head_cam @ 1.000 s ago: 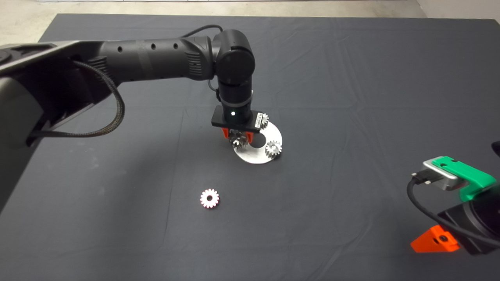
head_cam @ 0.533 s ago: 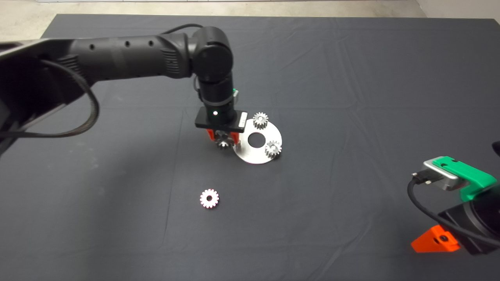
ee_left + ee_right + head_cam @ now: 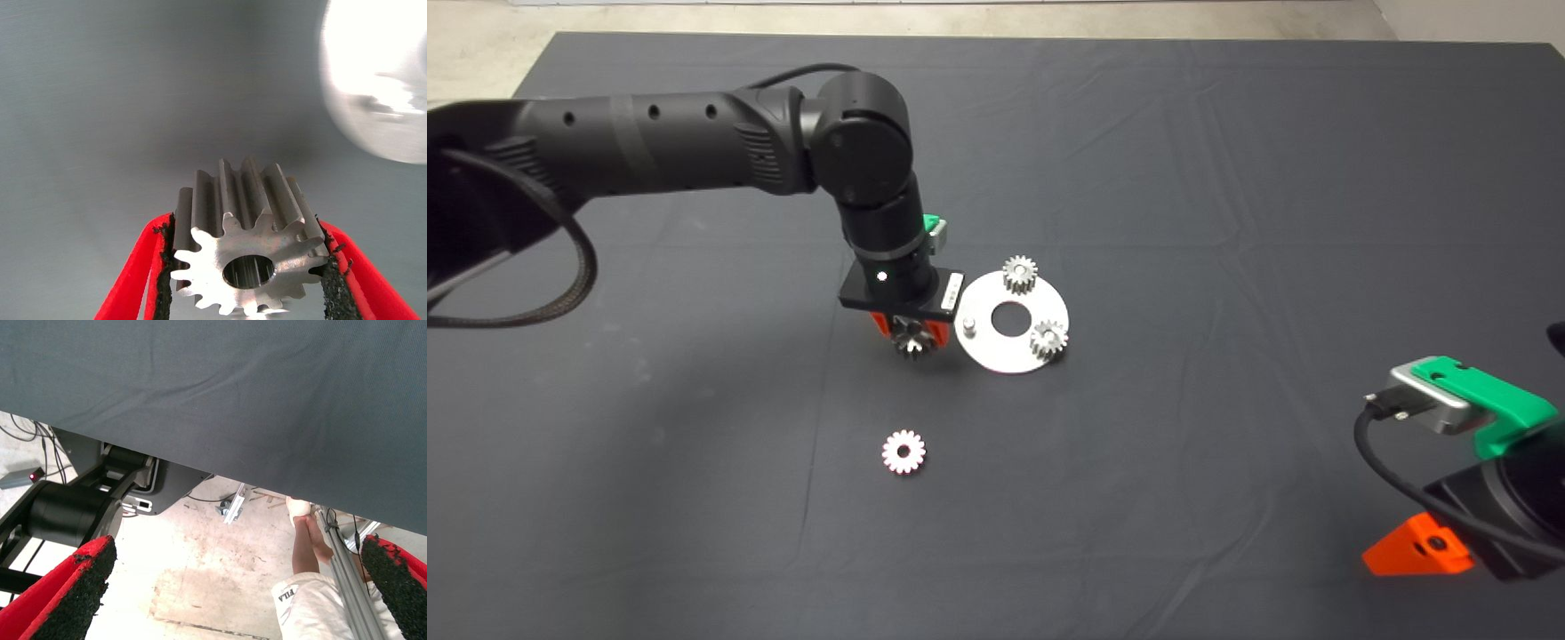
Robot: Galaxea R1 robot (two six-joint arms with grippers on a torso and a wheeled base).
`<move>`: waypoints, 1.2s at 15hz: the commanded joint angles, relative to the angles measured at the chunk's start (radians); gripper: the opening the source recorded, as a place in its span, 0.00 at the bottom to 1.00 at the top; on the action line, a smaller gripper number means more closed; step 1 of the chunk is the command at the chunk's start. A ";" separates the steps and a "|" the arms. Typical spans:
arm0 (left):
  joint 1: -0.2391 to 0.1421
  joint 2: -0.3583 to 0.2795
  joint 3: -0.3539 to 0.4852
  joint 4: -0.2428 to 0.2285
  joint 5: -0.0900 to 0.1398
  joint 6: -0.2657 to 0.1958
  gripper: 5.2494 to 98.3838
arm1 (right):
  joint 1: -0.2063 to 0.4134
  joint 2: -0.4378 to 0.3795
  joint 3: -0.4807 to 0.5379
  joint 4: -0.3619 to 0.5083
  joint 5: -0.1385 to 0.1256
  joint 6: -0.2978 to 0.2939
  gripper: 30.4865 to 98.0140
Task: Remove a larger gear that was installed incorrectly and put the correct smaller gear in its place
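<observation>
1. So the left gripper (image 3: 911, 335) has pulled the larger gear (image 3: 911, 339) off the round plate (image 3: 1014, 354) and slid away to the side over the last second. Jaws are clamped on the gear's teeth, and it now hangs over the bare mat (image 3: 1227, 178) just beside the plate.
2. That leaves a bare peg (image 3: 967, 323) showing on the plate, so I'd say the removal half is basically done.
3. The smaller gear (image 3: 903, 452) lies flat on the surface nearer the camera, well apart from the plate.
4. Two other small gears (image 3: 1020, 272) sit on the plate; nothing blocks the peg.
5. Right gripper (image 3: 1418, 547) is parked at the lower right edge, jaws spread wide. Its wrist view shows a person's leg beyond the mat.
</observation>
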State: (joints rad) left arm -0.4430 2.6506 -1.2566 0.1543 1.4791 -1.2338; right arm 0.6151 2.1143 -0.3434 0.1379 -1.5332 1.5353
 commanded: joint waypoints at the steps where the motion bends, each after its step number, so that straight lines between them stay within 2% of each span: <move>1: -0.020 -0.028 0.015 -0.009 0.012 -0.001 0.41 | 0.015 0.000 0.005 0.032 -0.058 0.000 0.98; 6: -0.012 -0.036 0.013 -0.005 0.007 0.001 0.41 | 0.015 0.000 0.005 0.032 -0.058 0.000 0.98; 8: 0.016 -0.036 0.014 0.022 0.007 0.002 0.41 | 0.015 0.000 0.005 0.032 -0.058 0.000 0.98; 10: 0.030 -0.036 0.014 0.025 0.007 0.001 0.41 | 0.015 -0.001 0.005 0.032 -0.058 0.000 0.98; 18: 0.032 -0.035 0.014 0.030 0.007 0.002 0.41 | 0.015 -0.003 0.005 0.032 -0.058 0.000 0.98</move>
State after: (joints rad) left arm -0.3828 2.6179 -1.2564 0.1870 1.4787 -1.2330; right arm 0.6153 2.1138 -0.3434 0.1379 -1.5332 1.5351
